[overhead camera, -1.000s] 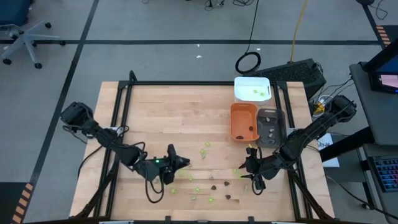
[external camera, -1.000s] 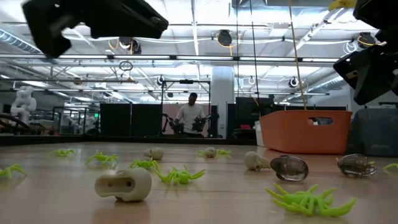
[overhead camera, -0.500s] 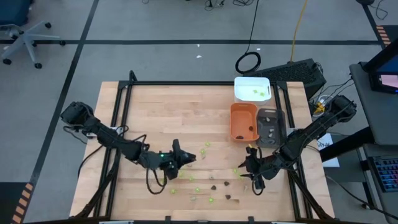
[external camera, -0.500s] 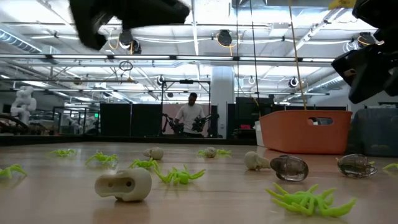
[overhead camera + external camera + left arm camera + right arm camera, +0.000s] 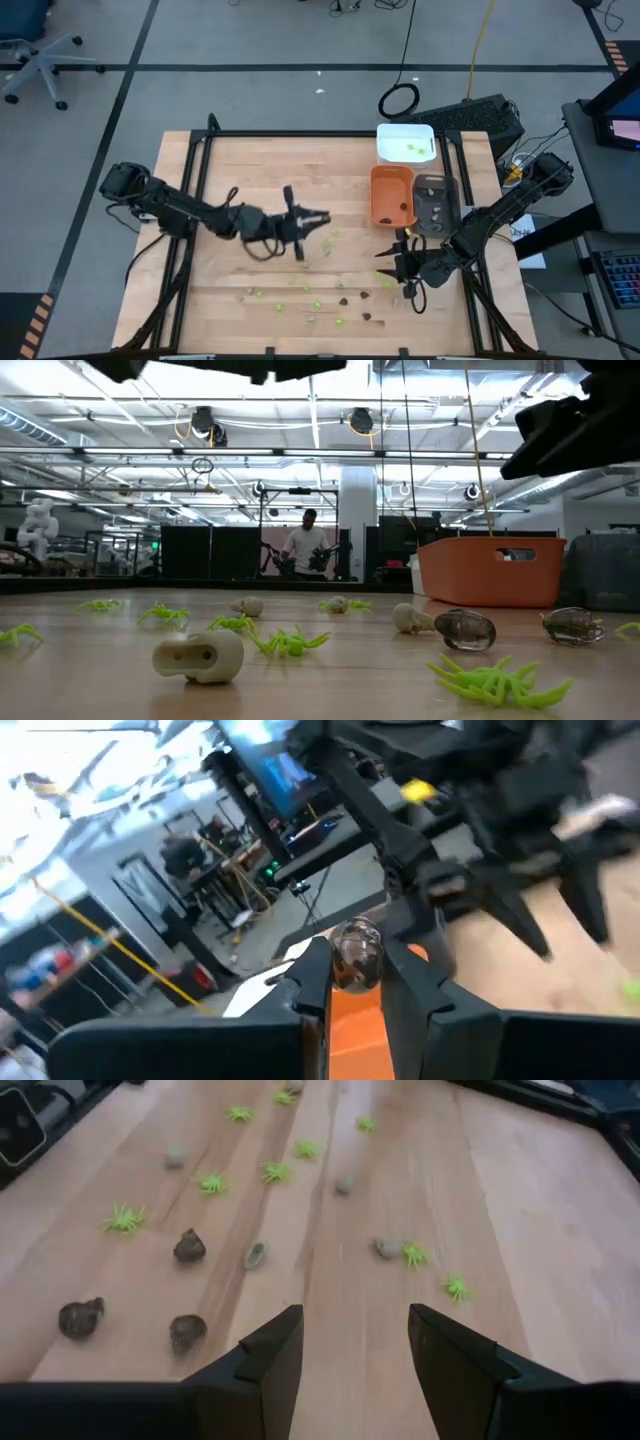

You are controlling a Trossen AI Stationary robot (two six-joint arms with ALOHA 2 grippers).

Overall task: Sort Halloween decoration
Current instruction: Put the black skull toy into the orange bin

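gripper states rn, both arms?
Left gripper: shut on a dark brown piece, above mid-table.
Right gripper: open, empty, over the scattered pieces.

A: Where does the light come from?
B: Bright white ceiling strip lights (image 5: pixel 330 402) glare in the low view; the pale wooden desk (image 5: pixel 260 180) is evenly lit, shadows soft.
A: Any blur?
B: The left wrist view smears heavily.

Trays: 3 — one white tray (image 5: pixel 405 142), one orange tray (image 5: pixel 391 195), one grey tray (image 5: pixel 433 204), upper right of the frame. Robot arms: 2. Small decoration pieces: too tiny to count reliably.
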